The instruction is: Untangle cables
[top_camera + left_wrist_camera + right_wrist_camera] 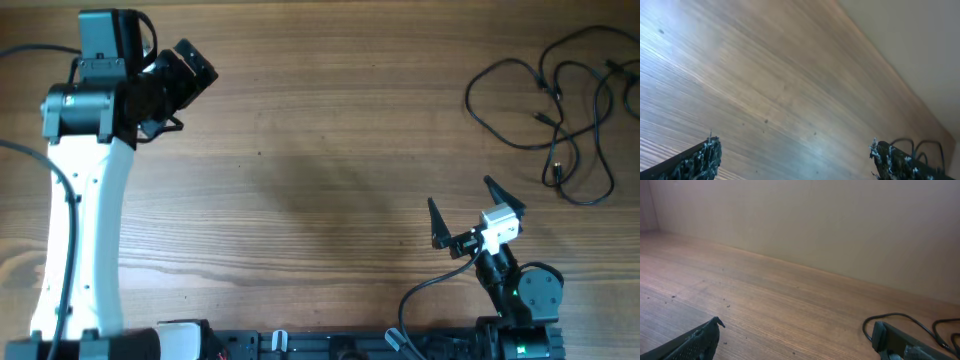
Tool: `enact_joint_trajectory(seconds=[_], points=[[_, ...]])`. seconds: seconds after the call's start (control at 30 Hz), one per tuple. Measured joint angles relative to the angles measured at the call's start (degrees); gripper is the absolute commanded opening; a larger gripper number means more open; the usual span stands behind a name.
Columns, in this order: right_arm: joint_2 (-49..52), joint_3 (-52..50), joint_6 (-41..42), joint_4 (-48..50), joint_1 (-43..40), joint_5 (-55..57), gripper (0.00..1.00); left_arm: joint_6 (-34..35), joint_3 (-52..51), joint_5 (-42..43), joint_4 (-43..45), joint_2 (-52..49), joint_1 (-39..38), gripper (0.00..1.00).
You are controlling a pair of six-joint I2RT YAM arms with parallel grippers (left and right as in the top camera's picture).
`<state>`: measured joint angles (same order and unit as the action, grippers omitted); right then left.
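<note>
The cables [560, 120] lie in loose, overlapping loops at the far right corner of the bench [320, 180]. A few small plugs show among the strands. Nothing touches them.

The right gripper [462, 197] is held well above the bench near the front edge on the right side, with its jaws spread wide and nothing between them. The cables are beyond it and a little to its right, well apart from its fingertips. In the right wrist view, one loop of cable [900, 317] curves across the wood at the lower right. It lies past the right-hand finger [892, 339], and the gap between the two fingers holds only bare bench.

The left gripper [797, 162] is at the far left of the bench, across its whole width from the cables. Its jaws are also fully apart and hold nothing. In the left wrist view, a couple of thin cable arcs [920, 144] rise behind the right-hand finger [890, 157] at the bottom right corner. They are close to where the bench meets the pale wall [910, 40], and the rest of that view is plain wood grain.

Thicker black wires [70, 240] run along the white left arm, separate from the cables.
</note>
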<state>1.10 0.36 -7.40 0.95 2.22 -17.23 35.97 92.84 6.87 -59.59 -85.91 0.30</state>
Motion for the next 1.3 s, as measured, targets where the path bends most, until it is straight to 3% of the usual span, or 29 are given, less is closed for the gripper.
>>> enact_joint_trajectory(seconds=[0.1, 0.17, 0.3, 0.5, 0.6, 0.8, 1.3], points=[[-0.1, 0.0, 0.0, 0.0, 0.0, 0.0, 1.00, -1.5, -4.8, -5.0, 5.4, 10.1, -0.6, 1.00], [-0.2, 0.0, 0.0, 0.0, 0.0, 0.2, 1.00, -5.3, -12.1, -5.9, 14.5, 20.0, -0.6, 1.00], [-0.3, 0.0, 0.0, 0.0, 0.0, 0.4, 1.00, -13.9, -35.4, -5.7, 32.9, 41.0, -0.6, 1.00], [-0.3, 0.0, 0.0, 0.0, 0.0, 0.6, 1.00, -27.7, -64.2, -0.7, 46.3, 66.2, -0.6, 1.00], [-0.3, 0.0, 0.0, 0.0, 0.0, 0.6, 1.00, -30.6, -75.5, 0.4, 51.4, 74.2, -0.6, 1.00], [-0.3, 0.0, 0.0, 0.0, 0.0, 0.6, 1.00, -32.6, -88.3, 0.5, 56.1, 82.7, -1.5, 1.00], [-0.3, 0.0, 0.0, 0.0, 0.0, 0.6, 1.00, -32.9, -91.5, 0.5, 54.8, 85.1, -1.7, 1.00]])
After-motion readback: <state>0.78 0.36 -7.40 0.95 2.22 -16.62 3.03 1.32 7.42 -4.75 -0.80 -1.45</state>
